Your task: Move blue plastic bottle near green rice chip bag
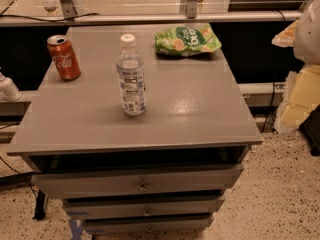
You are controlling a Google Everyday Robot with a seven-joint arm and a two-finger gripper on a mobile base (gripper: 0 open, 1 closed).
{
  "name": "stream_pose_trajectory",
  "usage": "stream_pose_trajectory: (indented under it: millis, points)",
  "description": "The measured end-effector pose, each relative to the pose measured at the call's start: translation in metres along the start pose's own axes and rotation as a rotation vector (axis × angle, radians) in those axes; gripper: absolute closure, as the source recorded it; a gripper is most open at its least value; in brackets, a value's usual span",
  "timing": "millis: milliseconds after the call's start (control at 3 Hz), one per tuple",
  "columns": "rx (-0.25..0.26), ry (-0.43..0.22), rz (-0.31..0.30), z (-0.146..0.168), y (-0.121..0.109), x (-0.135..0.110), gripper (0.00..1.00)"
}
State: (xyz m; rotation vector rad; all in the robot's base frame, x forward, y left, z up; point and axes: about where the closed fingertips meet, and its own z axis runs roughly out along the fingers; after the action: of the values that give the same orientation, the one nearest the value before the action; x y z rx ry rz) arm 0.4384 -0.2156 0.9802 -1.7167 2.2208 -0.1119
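Note:
The blue plastic bottle (pixel 131 76) stands upright near the middle of the grey cabinet top (pixel 190 114). It is clear, with a white cap and a white-and-blue label. The green rice chip bag (pixel 187 39) lies flat at the back right of the top, well apart from the bottle. The gripper is partly in view. A pale rounded shape (pixel 309 31) at the right edge is part of the arm.
A red Coca-Cola can (pixel 63 57) stands at the back left of the top. The cabinet has drawers (pixel 140 184) below. Yellow and white parts of the gripper show at the right. A white object (pixel 7 89) sits at the left edge. A rail (pixel 150 18) runs behind.

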Motion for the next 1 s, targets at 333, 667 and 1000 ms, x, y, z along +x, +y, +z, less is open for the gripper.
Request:
stream_pose_trajectory:
  millis: [333, 667, 1000]
  points:
    - [0.0, 0.0, 0.0, 0.0, 0.0, 0.0, 0.0]
    - [-0.029, -0.069, 0.039, 0.009, 0.004, -0.005, 0.0]
    - [-0.105, -0.244, 0.123, 0.046, 0.014, -0.026, 0.0]
